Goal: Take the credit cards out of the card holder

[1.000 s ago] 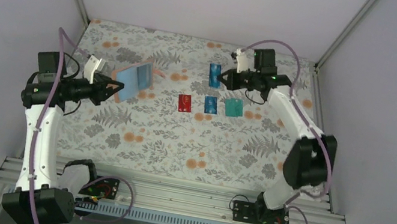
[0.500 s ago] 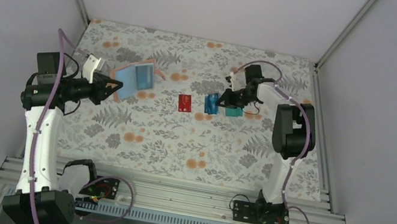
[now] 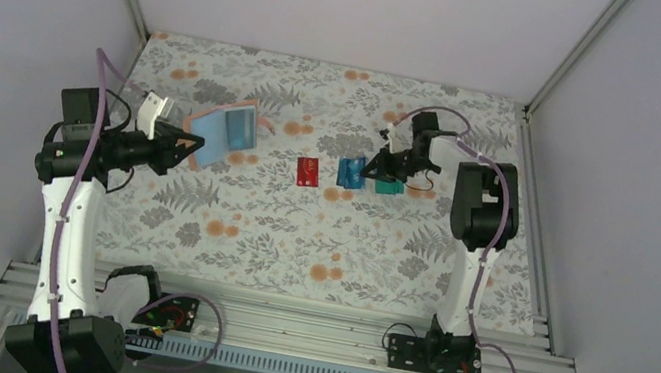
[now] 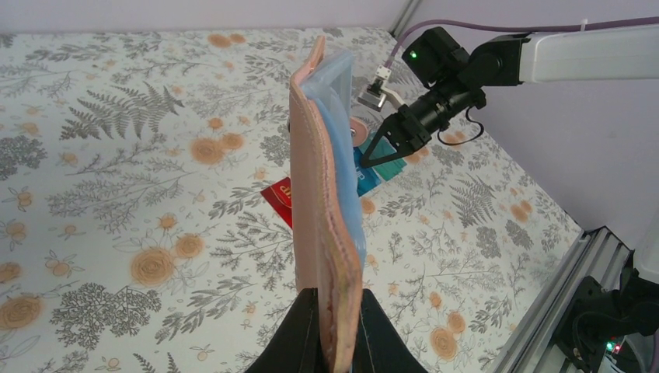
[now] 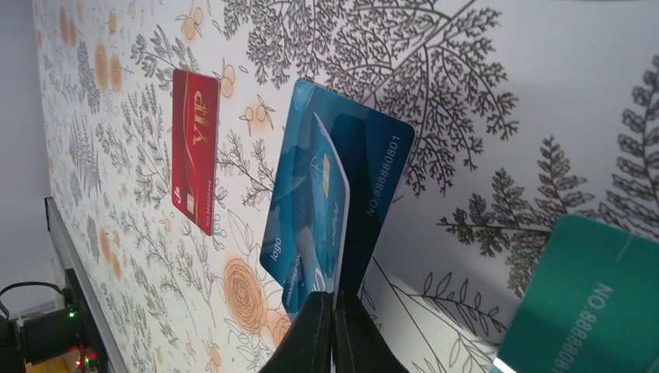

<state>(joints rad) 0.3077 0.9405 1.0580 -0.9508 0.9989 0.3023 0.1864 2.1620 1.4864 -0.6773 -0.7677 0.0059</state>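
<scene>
We lower the right gripper (image 5: 334,295), pinched on a blue card (image 5: 307,210), level before release (left gripper (image 4: 336,301) clamps the card holder (image 4: 319,194) upright).

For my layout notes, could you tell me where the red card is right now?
In the top view the red card lies flat on the table near its centre, just left of the blue card lying there.

Bright, soft, even light all round, with only faint shadows under the cards (image 5: 342,186) just ahead of the right pincer (image 5: 334,303), itself a dark blur against the lens, the patterned cloth (image 5: 466,70) beyond it sharp
</scene>
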